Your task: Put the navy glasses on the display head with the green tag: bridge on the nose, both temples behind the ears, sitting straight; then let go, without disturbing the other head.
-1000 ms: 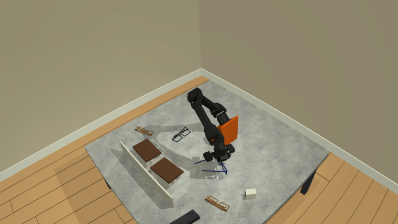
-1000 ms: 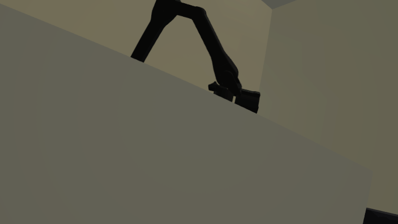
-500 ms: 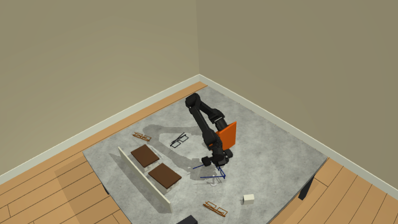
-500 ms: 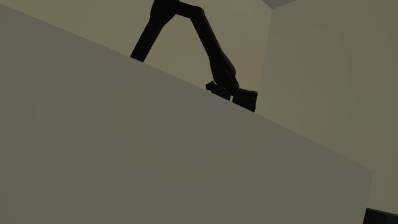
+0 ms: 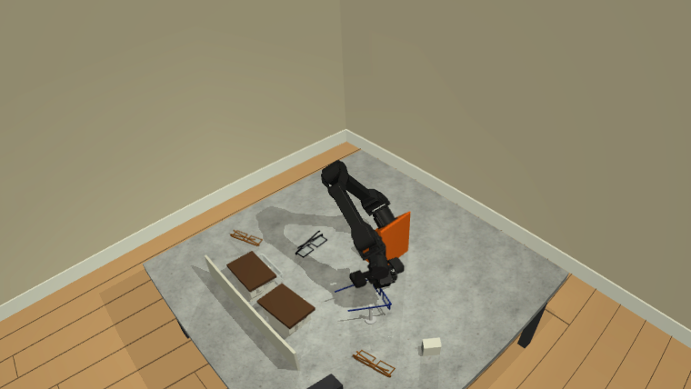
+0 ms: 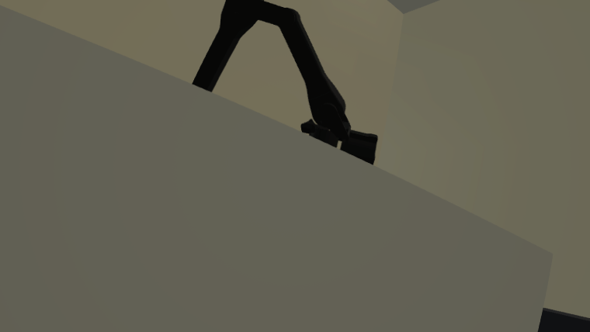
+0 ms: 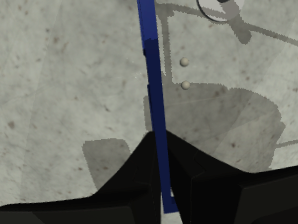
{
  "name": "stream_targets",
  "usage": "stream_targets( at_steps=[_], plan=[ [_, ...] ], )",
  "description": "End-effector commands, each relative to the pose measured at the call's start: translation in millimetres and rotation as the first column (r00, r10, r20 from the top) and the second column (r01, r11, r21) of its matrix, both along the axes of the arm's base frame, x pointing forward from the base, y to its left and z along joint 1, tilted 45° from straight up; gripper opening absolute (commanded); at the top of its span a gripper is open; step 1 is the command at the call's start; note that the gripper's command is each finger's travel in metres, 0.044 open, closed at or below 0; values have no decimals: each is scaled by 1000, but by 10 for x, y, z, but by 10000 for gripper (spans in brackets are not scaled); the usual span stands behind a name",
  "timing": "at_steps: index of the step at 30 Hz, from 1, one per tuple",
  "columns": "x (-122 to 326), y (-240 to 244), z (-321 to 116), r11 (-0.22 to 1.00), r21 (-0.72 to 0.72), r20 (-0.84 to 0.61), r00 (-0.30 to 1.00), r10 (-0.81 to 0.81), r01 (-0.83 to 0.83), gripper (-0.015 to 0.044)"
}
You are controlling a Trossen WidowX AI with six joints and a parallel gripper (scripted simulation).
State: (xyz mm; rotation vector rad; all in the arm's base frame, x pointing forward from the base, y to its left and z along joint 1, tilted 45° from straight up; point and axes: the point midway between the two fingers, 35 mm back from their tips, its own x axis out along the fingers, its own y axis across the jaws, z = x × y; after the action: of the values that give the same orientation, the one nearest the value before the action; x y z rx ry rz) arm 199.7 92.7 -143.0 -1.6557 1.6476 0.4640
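The navy glasses (image 5: 369, 307) (image 7: 157, 95) are held above the table, temples spread and pointing left in the top view. My gripper (image 5: 380, 287) (image 7: 157, 137) is shut on their front frame, which runs between the fingertips in the wrist view. A small pale post on a round base (image 5: 370, 321) (image 7: 210, 8) stands below the glasses, near one temple. Two brown-topped pale blocks, one farther back (image 5: 251, 270) and one nearer (image 5: 285, 305), stand to the left; I cannot tell whether they are the display heads. No green tag shows. The exterior view hides the glasses behind a large surface.
A long pale wall (image 5: 251, 311) stands left of the blocks. An orange panel (image 5: 397, 236) is beside the arm. Black glasses (image 5: 305, 250), two orange glasses (image 5: 246, 237) (image 5: 374, 363), a white block (image 5: 431, 346) and a dark box (image 5: 325, 383) are also around. Two small pale balls (image 7: 184, 61) (image 7: 185, 85) show below.
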Motion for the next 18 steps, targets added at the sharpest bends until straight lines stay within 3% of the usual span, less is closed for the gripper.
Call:
stream_targets(
  at_steps=[1,18],
  plan=[
    [-30,-16,12,1000,1,-2,1000,-1,1,0],
    [-75,-77,63,1000,0,-2,1000,-1,1,0]
  ],
)
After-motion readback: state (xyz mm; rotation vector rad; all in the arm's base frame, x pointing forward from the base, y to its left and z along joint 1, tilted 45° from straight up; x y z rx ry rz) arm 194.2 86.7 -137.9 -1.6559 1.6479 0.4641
